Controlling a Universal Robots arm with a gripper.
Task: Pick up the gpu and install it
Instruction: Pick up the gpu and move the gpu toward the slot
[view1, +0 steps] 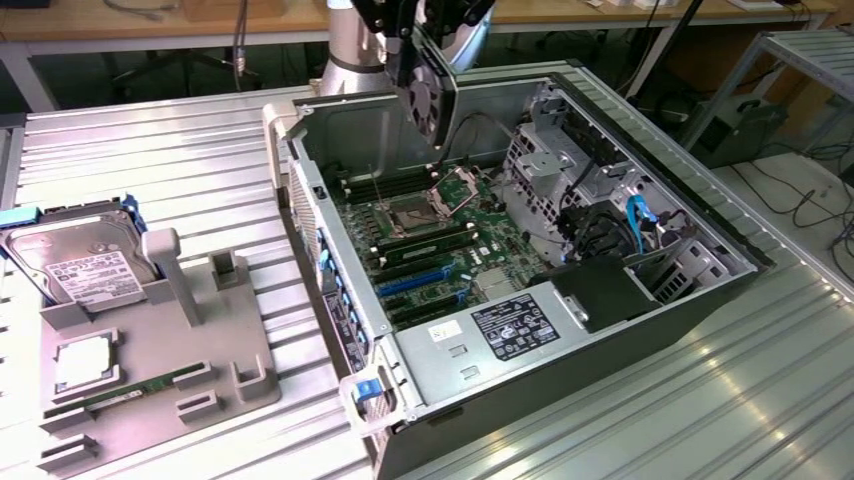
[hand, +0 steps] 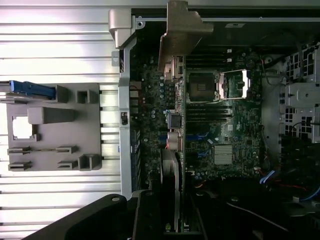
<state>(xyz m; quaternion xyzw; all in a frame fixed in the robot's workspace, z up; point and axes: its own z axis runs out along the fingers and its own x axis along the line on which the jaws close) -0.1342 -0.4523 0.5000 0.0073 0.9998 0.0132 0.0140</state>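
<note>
1 gpu (hand: 171, 167), edge-on, gripped in my jaws above motherboard (hand: 225, 130); 1 grey parts holder (hand: 55, 117) alongside case (hand: 125, 75), on ribbed table (hand: 60, 40).

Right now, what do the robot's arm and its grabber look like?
The arm is a round, smooth tube, silver-grey and a bit shiny. The gripper at its end is black and blocky, made of dark flat pieces. In the wrist view its body looks chunky and black with rounded edges. I can't make out any writing or stickers on it.
</note>
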